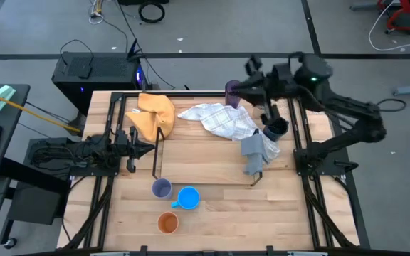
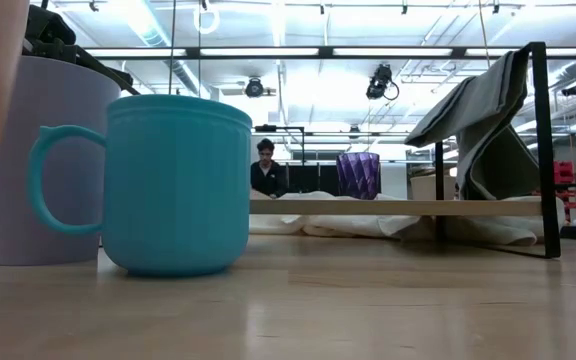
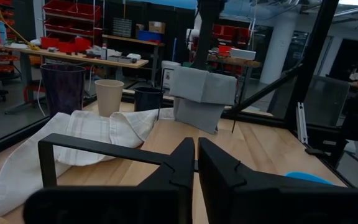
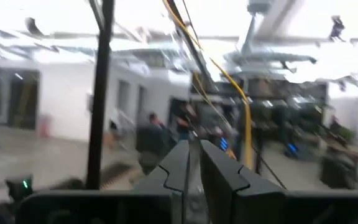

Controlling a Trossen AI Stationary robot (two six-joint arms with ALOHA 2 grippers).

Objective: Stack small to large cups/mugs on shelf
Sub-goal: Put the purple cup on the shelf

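High view had the left gripper [image 1: 146,148] parked at the table's left edge, fingers pressed together with nothing between them, pointing at the shelf [image 1: 156,153], that wooden board on thin black end frames lying across the middle. Just in front of the shelf sat the lavender cup [image 1: 162,188], the bright blue mug [image 1: 188,198] close beside it, and the orange cup [image 1: 167,223] nearer the front edge. A yellow cloth [image 1: 155,114] and a white checked cloth [image 1: 219,119] were bunched along the back, with a grey cloth [image 1: 256,151] draped over the shelf's right end. The purple cup [image 1: 232,92] stood at the back by the right arm, the dark navy cup [image 1: 276,129] under it, and the tan cup [image 3: 109,97] showed between those two in the left wrist view. Right gripper [image 4: 194,163] was up high, fingers nearly together on nothing. My guess: these looked light, rigid and smooth, so pinching one rim wall should work, steering clear of the handle on the blue one.
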